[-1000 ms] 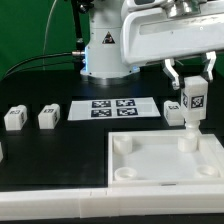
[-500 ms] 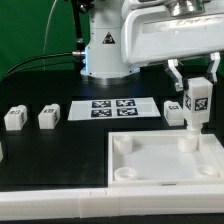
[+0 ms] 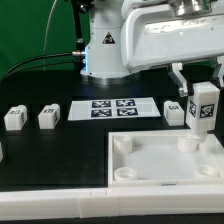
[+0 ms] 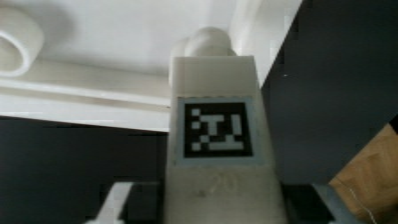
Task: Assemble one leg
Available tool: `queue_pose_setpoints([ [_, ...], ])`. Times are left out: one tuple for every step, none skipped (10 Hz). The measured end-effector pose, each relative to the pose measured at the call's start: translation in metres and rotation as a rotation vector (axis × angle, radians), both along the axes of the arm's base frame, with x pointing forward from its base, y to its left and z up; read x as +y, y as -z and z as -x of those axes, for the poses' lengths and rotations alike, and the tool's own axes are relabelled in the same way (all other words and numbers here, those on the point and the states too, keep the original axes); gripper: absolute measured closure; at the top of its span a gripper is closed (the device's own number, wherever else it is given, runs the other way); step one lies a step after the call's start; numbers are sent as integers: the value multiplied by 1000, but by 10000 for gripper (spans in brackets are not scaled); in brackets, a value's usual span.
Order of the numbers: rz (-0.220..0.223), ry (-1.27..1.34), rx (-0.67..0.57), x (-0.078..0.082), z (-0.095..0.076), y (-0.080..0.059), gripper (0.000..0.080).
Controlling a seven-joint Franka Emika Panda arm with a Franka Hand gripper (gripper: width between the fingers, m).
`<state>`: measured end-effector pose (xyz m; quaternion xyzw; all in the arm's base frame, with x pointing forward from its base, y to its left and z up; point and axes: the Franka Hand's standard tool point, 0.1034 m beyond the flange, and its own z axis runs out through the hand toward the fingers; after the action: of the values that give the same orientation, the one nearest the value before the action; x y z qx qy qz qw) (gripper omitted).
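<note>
My gripper is shut on a leg, a white square post with a black-and-white tag, and holds it upright. The leg hangs over the far right corner of the large white panel, a little to the exterior view's right of the corner socket. In the wrist view the leg fills the middle between my gripper's fingers, its pegged end pointing at the panel. A round socket shows beside it.
Three more legs lie on the black table: two at the exterior view's left, one behind the held leg. The marker board lies at the back middle. The robot base stands behind it.
The gripper and the held leg have shifted toward the exterior view's right, away from the corner socket. Everything else is where it was.
</note>
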<state>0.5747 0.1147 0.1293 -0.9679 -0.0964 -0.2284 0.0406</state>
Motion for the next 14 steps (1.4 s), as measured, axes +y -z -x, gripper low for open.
queue_pose_setpoints([
  [0, 0, 0, 0, 0, 0, 506],
  [0, 0, 0, 0, 0, 0, 506],
  [3, -6, 3, 0, 0, 1, 506],
  [9, -16, 9, -1, -4, 4, 506],
  [6, -16, 9, 1, -12, 4, 506],
  [3, -16, 0, 3, -21, 4, 506],
  [-1, -18, -10, 6, -31, 4, 506],
  [-3, -17, -13, 7, -36, 6, 506],
  [-4, -18, -14, 7, -41, 9, 506],
  [-3, -22, -11, 7, -43, 15, 506],
  [-3, -22, -8, 7, -42, 19, 506],
  [-3, -22, -6, 7, -41, 21, 506],
  [-2, -22, -5, 7, -40, 22, 506],
  [-2, -23, -3, 7, -40, 22, 506],
])
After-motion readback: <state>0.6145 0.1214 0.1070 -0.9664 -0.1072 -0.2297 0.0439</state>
